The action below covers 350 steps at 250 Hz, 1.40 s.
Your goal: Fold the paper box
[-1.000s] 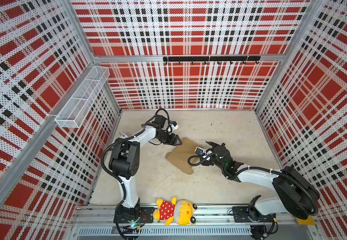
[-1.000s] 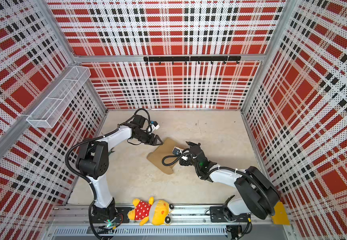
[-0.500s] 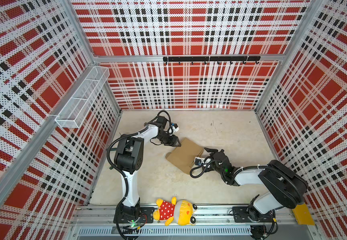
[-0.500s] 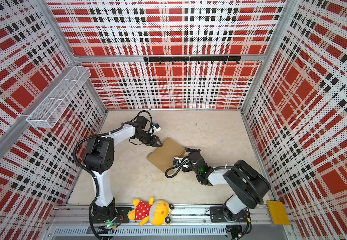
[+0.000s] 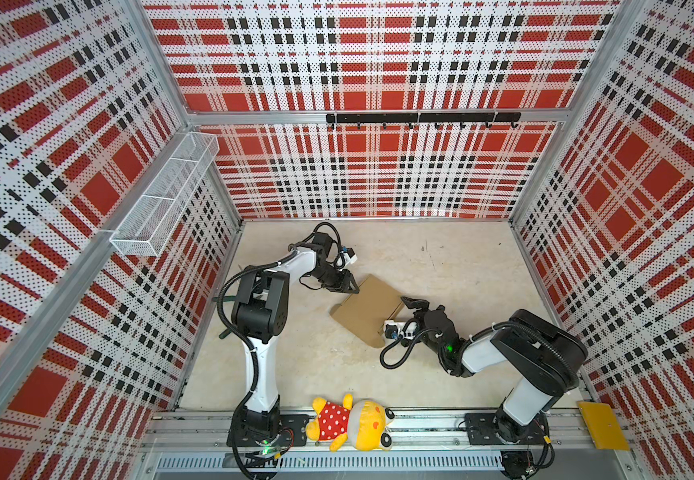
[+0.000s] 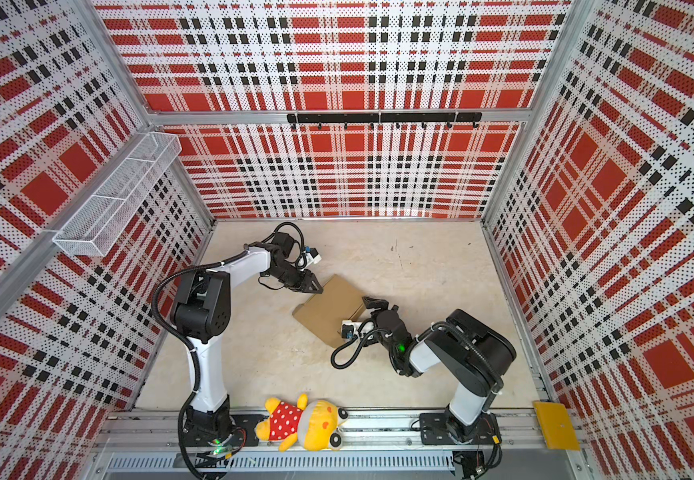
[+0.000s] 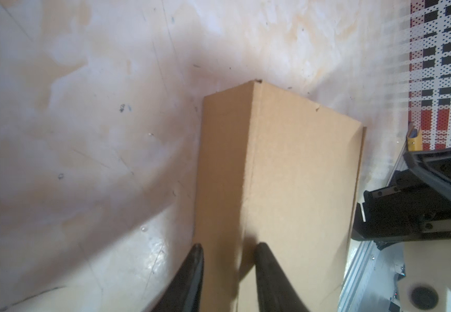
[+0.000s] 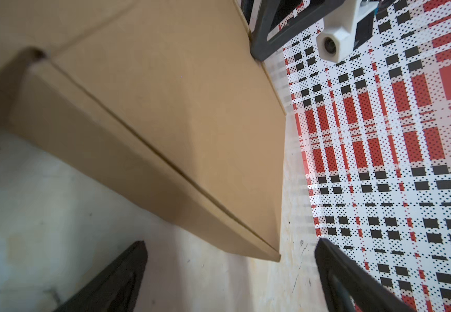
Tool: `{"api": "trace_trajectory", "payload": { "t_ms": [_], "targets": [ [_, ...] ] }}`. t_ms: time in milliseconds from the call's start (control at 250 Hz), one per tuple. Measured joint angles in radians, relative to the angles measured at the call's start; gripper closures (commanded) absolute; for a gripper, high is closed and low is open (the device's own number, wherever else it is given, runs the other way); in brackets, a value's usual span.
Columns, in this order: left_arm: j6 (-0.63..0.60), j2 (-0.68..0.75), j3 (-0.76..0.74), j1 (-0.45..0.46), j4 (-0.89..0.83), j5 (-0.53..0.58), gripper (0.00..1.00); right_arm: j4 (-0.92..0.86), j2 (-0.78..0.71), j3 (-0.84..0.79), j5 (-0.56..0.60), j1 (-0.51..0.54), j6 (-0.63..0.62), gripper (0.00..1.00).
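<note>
Two arms meet at the paper box (image 5: 368, 309), which lies a little left of the middle of the beige surface (image 5: 482, 266) in both top views, a tan slab turned corner-on to the camera. The left hand (image 5: 351, 286) is at its upper-left corner and the right hand (image 5: 407, 308) is at its right edge. I judge that this approach from opposite sides lets one arm steady the cardboard while the other works a flap. A plush toy (image 5: 349, 419) lies on the front rail at the bottom of the frame, well apart from all this.

From the left wrist, the box (image 7: 286, 175) fills the middle of the frame, a narrow panel on the left meeting a broad one at a crease. Two dark fingers (image 7: 196, 270) rise from the bottom edge with a narrow gap between them, astride the near end of the narrow panel. Whether they pinch the card or merely flank it, I cannot tell.

From the right wrist, the box (image 8: 178, 108) runs from the upper left toward the lower middle, a shallow side wall under its top face. The right hand (image 8: 229, 251) stands wide apart and holds nothing, with bare surface between its fingers. The box's near corner lies just ahead of that gap, and the spread looks set to take in the wall's edge.
</note>
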<state>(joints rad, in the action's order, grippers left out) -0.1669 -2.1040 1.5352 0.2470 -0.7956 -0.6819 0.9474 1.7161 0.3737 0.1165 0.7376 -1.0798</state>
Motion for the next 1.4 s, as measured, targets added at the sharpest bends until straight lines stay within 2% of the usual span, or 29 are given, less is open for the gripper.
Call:
{"api": "trace_trajectory", "payload": {
  "t_ms": [372, 652, 1096, 1401],
  "targets": [
    [-0.002, -0.006, 0.016, -0.017, -0.006, -0.027, 0.81, -0.031, 0.016, 0.04, -0.001, 0.021, -0.072, 0.0],
    [-0.005, -0.015, 0.028, -0.031, -0.01, -0.047, 0.86, -0.113, 0.018, 0.096, -0.002, 0.025, -0.149, 0.0],
    [-0.017, -0.043, 0.063, -0.056, -0.035, -0.058, 0.85, -0.204, 0.007, 0.145, 0.005, 0.028, -0.238, 0.0],
    [-0.017, -0.043, 0.064, -0.048, -0.037, -0.065, 0.85, -0.208, 0.045, 0.221, 0.0, 0.04, -0.248, 0.01]
  ]
}}
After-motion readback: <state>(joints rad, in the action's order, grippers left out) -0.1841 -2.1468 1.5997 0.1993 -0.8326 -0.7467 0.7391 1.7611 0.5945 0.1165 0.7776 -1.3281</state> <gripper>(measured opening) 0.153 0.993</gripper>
